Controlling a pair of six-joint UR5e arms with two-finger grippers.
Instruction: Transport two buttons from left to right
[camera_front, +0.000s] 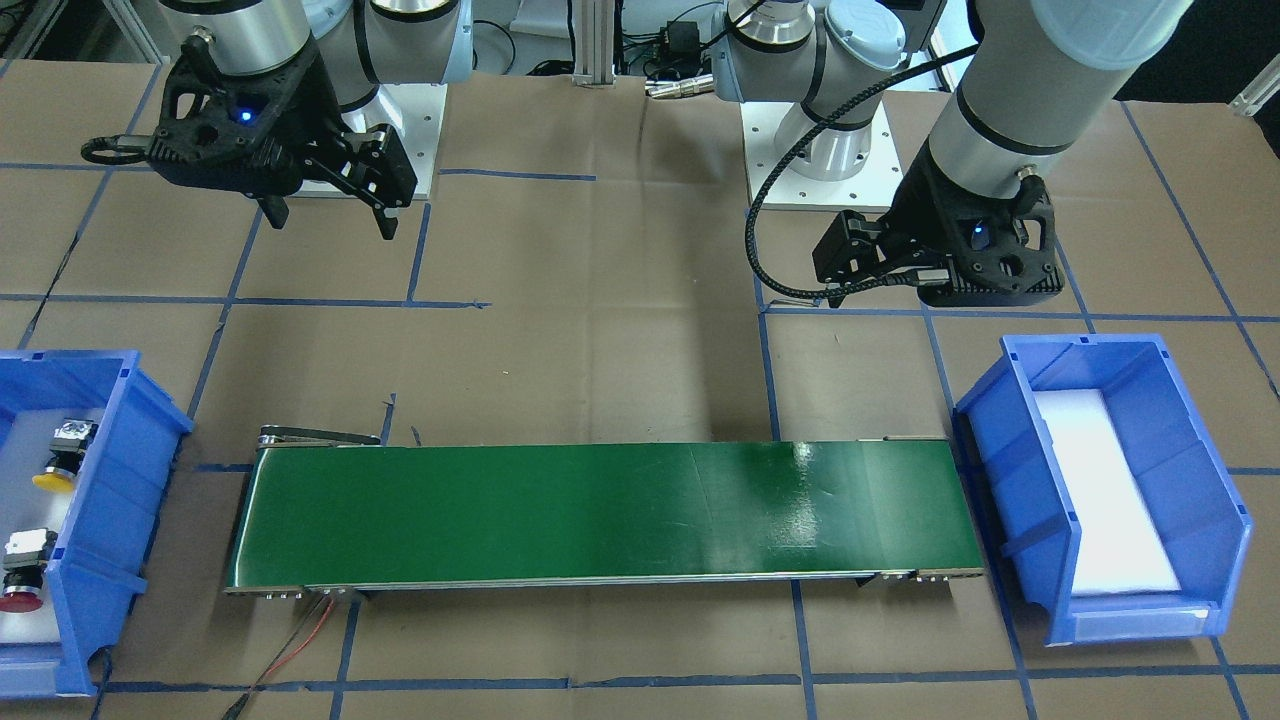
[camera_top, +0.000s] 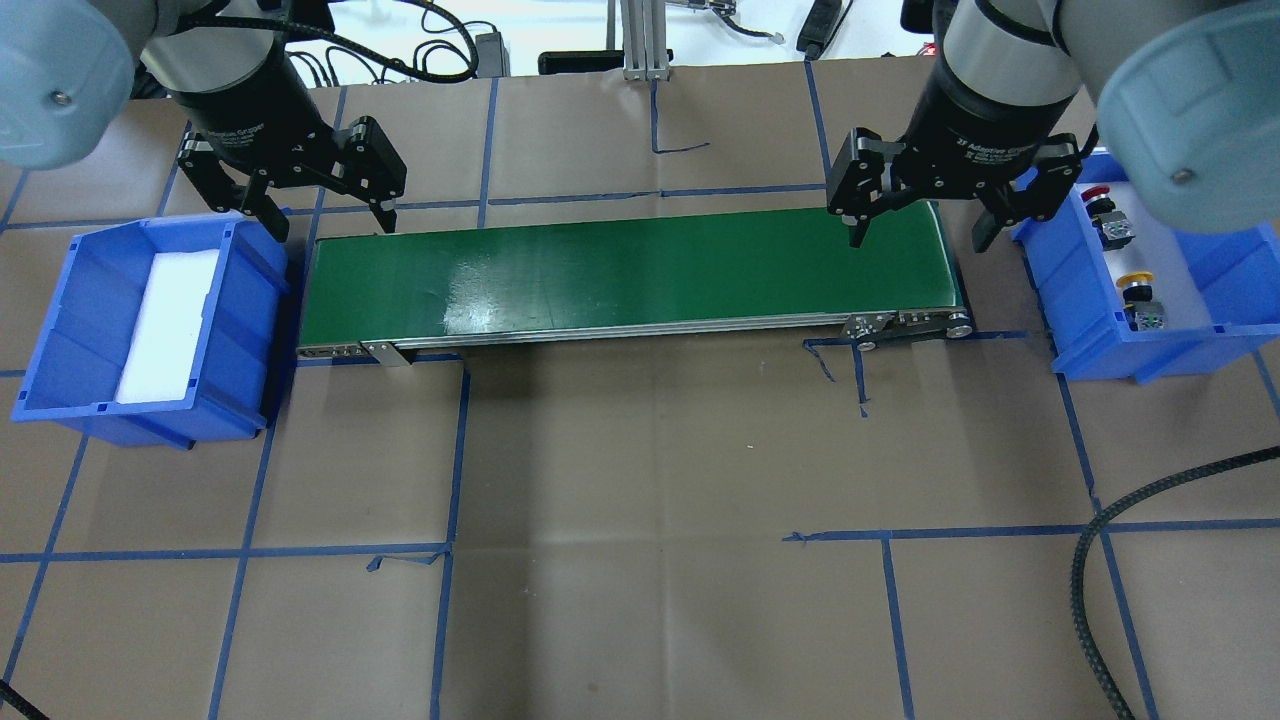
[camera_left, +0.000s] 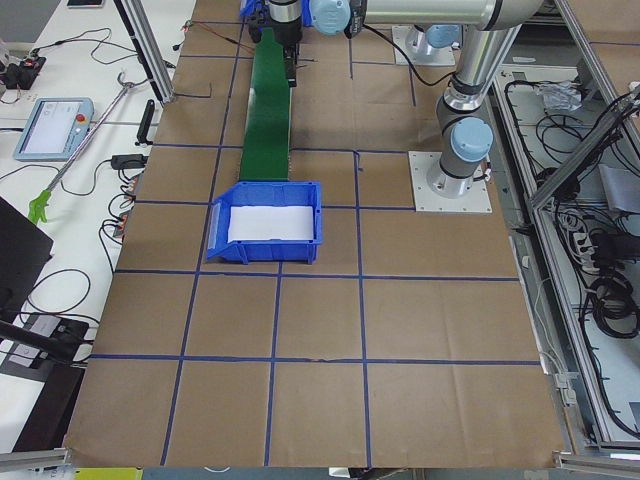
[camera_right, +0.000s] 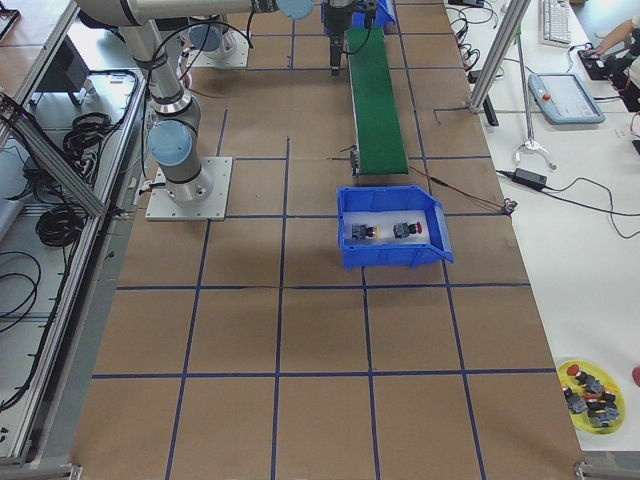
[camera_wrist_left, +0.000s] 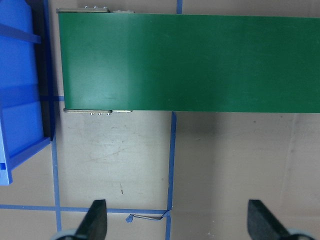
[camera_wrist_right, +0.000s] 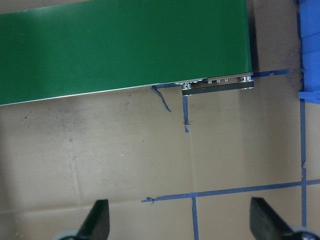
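Two buttons lie in a blue bin (camera_top: 1200, 340) on my right side. The yellow-capped button (camera_top: 1138, 282) and the red-capped button (camera_top: 1100, 195) rest on its white liner. They also show at the left edge of the front view, yellow (camera_front: 55, 470) and red (camera_front: 25, 585). My right gripper (camera_top: 918, 240) is open and empty, above the brown paper near the green conveyor belt's (camera_top: 630, 275) right end, beside the bin. My left gripper (camera_top: 330, 220) is open and empty over the brown paper near the belt's left end. Both wrist views show open fingers (camera_wrist_left: 97, 222) (camera_wrist_right: 100, 222) over brown paper.
A second blue bin (camera_top: 240, 400) with only a white foam liner sits at the belt's left end. The table is covered in brown paper with blue tape lines. A black cable (camera_top: 1110, 560) lies at the front right. Red wires (camera_front: 300, 645) trail from the belt.
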